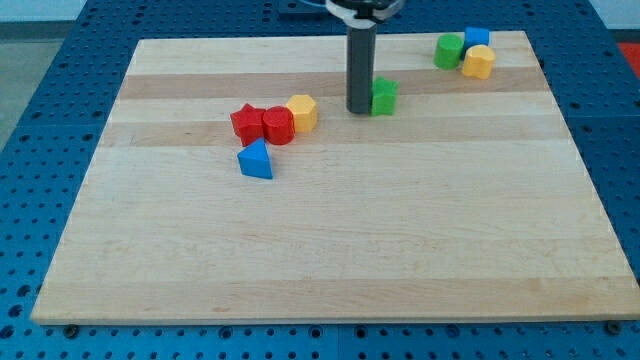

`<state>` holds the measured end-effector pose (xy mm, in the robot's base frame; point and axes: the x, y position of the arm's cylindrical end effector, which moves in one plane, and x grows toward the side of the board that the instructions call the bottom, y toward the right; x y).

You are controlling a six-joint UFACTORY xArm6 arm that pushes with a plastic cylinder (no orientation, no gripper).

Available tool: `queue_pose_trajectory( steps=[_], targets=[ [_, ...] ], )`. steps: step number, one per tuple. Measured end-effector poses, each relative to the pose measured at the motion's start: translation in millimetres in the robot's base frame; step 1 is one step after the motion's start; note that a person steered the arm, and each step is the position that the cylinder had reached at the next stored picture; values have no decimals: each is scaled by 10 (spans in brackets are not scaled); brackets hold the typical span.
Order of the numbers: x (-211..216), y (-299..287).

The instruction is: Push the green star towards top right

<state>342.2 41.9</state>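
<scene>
The green star lies on the wooden board a little right of centre, near the view's top. My tip stands just to the star's left, touching or almost touching it. The dark rod rises straight up from there to the arm at the view's top edge.
A red star-like block, a red cylinder and a yellow hexagon cluster left of my tip. A blue triangle lies below them. At the top right corner sit a green block, a blue block and a yellow block.
</scene>
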Motion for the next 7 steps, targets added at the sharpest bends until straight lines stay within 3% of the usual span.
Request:
queue_pose_trajectory(
  steps=[4,7],
  targets=[
    [-225,878],
    [-347,1131]
  ],
)
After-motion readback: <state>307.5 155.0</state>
